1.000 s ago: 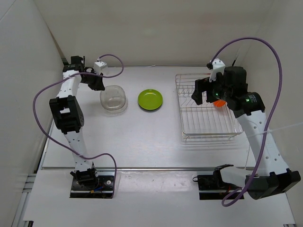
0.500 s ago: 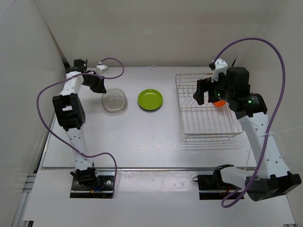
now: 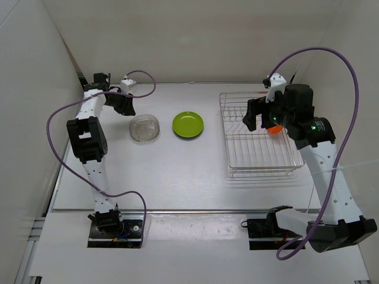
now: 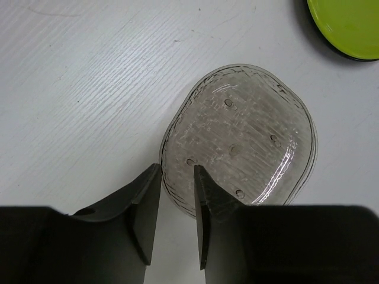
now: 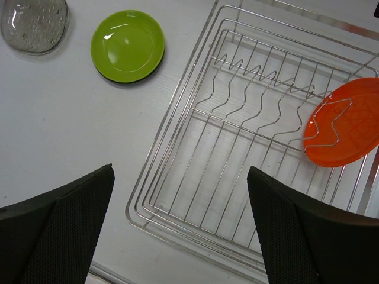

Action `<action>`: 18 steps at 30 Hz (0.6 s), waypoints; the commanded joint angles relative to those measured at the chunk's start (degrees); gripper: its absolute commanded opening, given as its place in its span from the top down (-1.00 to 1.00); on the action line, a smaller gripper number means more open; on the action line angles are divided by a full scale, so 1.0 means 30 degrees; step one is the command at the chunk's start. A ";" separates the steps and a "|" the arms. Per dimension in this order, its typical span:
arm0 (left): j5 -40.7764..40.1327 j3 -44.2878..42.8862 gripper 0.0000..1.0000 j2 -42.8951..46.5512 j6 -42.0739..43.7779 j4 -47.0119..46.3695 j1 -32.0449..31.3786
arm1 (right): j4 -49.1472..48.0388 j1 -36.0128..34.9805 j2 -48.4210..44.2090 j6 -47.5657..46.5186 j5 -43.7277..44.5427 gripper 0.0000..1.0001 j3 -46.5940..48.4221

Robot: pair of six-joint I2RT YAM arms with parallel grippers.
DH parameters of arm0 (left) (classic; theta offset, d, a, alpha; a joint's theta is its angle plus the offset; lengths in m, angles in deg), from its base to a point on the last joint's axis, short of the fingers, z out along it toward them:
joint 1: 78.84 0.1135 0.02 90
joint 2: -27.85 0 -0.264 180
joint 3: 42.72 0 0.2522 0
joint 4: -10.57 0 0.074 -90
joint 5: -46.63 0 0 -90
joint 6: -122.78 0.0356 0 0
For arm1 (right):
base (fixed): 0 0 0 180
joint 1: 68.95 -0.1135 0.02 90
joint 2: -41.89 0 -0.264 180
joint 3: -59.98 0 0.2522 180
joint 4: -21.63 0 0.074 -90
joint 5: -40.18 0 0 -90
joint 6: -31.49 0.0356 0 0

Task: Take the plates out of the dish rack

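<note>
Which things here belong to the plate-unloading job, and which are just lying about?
Job: dish rack; orange plate standing in it; clear plate and green plate, out on the table.
Lying about: purple cables only.

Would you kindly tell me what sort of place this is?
Likely a robot test cell, not a kitchen: white walls enclose the table, two arms are bolted at its edge, and a dish rack sits on it.

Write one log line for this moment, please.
left gripper: open by clear plate on table | right gripper: open above rack | orange plate: in rack
</note>
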 commanded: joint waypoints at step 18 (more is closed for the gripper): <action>-0.2757 0.5626 -1.00 1.0181 -0.6620 -0.3353 -0.0801 | -0.1648 0.2184 0.1278 -0.0281 0.4781 -1.00 -0.1334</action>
